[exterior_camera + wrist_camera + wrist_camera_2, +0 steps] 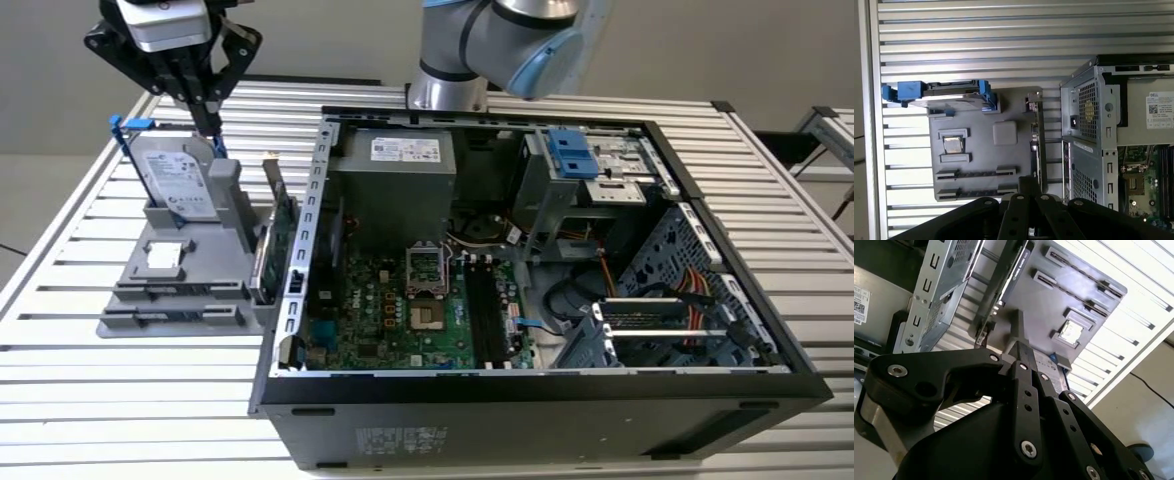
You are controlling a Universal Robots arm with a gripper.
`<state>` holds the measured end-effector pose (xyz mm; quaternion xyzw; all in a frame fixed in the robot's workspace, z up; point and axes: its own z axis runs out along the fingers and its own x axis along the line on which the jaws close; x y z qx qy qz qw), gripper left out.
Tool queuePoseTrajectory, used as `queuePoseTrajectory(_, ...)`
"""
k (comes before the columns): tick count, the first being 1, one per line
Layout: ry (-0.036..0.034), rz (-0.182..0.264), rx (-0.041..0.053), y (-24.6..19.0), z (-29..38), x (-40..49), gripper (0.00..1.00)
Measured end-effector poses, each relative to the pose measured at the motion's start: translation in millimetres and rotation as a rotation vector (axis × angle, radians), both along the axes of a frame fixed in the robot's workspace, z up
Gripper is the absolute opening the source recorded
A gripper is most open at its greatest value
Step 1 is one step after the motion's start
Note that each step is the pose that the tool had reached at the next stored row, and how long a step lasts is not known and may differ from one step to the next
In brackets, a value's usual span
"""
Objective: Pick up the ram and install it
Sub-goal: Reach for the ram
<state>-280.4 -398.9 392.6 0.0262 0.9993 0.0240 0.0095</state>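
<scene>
Ram, dark thin circuit-board stick (pixel 214 140) | sitting in grey slotted holder (pixel 174 320) on slatted metal surface (pixel 80 400), beside open computer case (pixel 534 420).

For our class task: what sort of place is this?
Probably a robotics lab bench for computer assembly: an open computer case lies on a slatted metal table, a grey parts fixture stands beside it, and a robot gripper hangs above the fixture.
</scene>
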Motion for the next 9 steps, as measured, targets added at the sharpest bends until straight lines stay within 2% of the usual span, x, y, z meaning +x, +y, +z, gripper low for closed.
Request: queuePoseTrajectory(9,0.0,0.001,0.0,0.0,0.0,-6.8,0.0)
